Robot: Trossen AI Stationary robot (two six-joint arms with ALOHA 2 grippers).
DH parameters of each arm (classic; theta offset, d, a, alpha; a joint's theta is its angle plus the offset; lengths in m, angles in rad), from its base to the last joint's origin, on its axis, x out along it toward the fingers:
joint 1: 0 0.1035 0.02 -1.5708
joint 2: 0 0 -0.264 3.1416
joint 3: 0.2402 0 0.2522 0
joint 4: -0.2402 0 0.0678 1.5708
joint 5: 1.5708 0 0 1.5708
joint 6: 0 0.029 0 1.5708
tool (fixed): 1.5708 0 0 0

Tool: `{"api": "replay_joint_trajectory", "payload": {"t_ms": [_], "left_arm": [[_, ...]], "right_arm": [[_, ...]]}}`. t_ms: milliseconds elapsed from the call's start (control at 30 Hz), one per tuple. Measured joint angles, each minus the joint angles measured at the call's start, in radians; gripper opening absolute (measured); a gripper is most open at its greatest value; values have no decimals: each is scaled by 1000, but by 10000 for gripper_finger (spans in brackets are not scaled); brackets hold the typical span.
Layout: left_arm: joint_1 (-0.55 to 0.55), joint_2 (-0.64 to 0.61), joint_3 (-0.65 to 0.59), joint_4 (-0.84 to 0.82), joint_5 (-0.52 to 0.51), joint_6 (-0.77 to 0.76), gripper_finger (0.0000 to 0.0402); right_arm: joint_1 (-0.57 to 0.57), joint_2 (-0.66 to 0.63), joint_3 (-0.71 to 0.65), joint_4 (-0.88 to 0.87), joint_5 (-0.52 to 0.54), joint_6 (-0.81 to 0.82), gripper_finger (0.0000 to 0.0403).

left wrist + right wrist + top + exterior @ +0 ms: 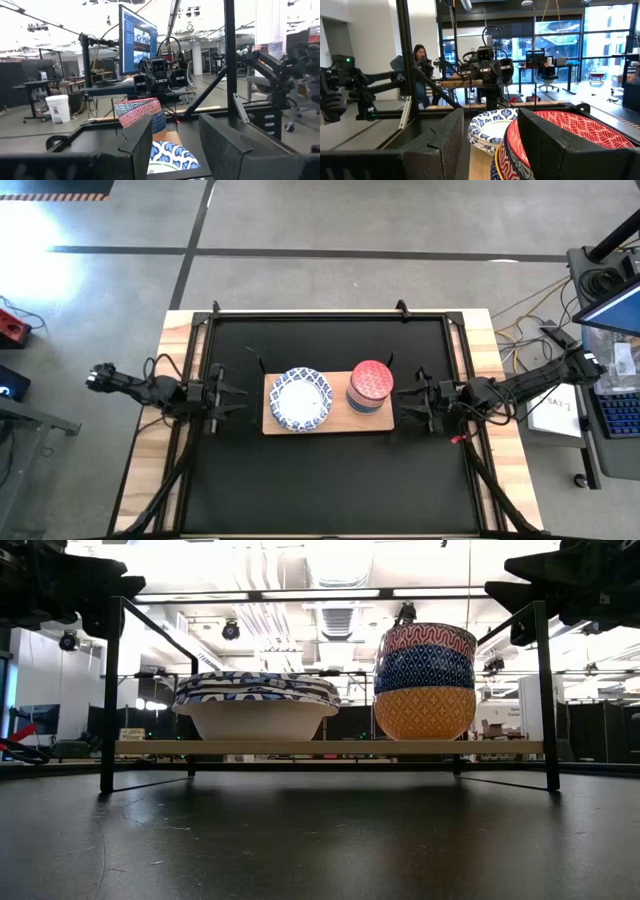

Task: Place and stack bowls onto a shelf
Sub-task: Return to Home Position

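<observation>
Shelf (340, 423), centre of black tabletop (330, 480): wide patterned bowls (301, 399) are stacked on its left half, small bowls (370, 385), speckled red uppermost, on its right. Left gripper (232, 393) and right gripper (408, 402) are held just off either end, fingers parted, nothing gripped. For the return home, each arm is best drawn straight outward, clear of the stacks and the board.
</observation>
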Motion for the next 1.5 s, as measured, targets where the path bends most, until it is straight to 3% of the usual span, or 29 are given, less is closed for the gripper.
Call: {"api": "replay_joint_trajectory", "payload": {"t_ms": [667, 1067, 1500], "left_arm": [[0, 0, 0, -4, 0, -73, 142], [0, 1, 0, -4, 1, -73, 142], [0, -4, 0, -5, 1, -74, 142]], "right_arm": [[0, 8, -1, -72, 34, 112, 176], [0, 11, -1, -73, 33, 78, 176], [0, -237, -1, -230, 33, 77, 176]]}}
